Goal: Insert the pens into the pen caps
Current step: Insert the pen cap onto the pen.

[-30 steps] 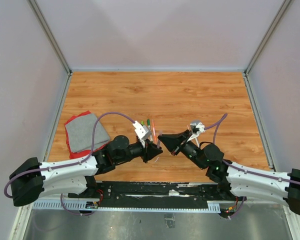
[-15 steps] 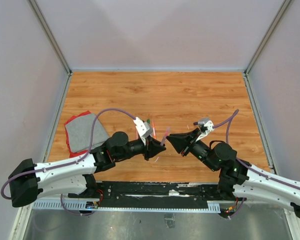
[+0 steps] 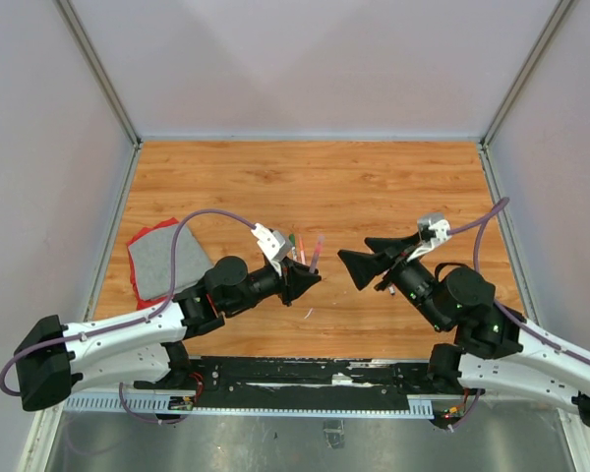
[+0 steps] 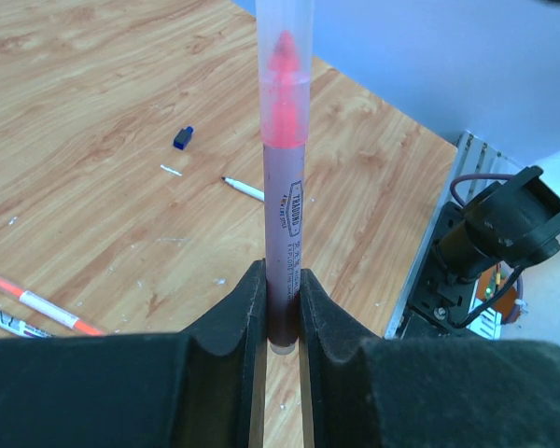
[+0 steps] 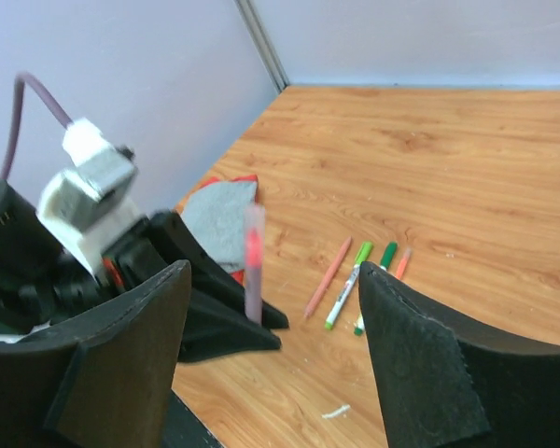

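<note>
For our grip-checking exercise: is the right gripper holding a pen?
No, the right gripper stands open and empty; the pen sits in the left gripper.

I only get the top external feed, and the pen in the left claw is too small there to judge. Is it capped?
Observer: Yes. The left wrist view shows a clear cap over the red tip of the pen, which the left claw pinches near its base.
Operator: And the other arm?
Observer: Its wrist view shows the right claw open and empty, facing that pen.
</note>
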Controlling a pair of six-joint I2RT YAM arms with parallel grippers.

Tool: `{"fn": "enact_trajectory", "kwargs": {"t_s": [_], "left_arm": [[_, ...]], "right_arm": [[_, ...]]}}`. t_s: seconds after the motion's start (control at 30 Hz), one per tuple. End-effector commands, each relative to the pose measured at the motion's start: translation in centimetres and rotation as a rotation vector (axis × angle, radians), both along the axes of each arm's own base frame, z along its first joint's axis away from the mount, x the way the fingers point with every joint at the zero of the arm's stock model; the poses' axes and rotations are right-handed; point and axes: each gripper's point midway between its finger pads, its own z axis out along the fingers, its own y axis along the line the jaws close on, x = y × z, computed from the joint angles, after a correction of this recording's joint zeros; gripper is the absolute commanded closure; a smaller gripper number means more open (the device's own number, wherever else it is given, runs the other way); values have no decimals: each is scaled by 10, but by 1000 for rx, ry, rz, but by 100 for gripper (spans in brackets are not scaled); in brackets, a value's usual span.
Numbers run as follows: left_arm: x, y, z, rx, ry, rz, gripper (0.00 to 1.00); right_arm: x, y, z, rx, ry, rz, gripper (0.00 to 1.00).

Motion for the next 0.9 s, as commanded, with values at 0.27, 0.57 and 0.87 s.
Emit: {"fn": "enact_trajectory", "kwargs": {"t_s": [0.27, 0.57, 0.87], "left_arm": [[2, -4, 15, -34, -15, -5, 100], [-2, -6, 12, -30, -1, -26, 100], [-4, -6, 10, -30, 0, -33, 100]], "right_arm": [[31, 27, 9, -91, 165, -27, 29], [32, 56, 8, -97, 143, 90, 35], [40, 68, -11, -94, 186, 121, 57]]}}
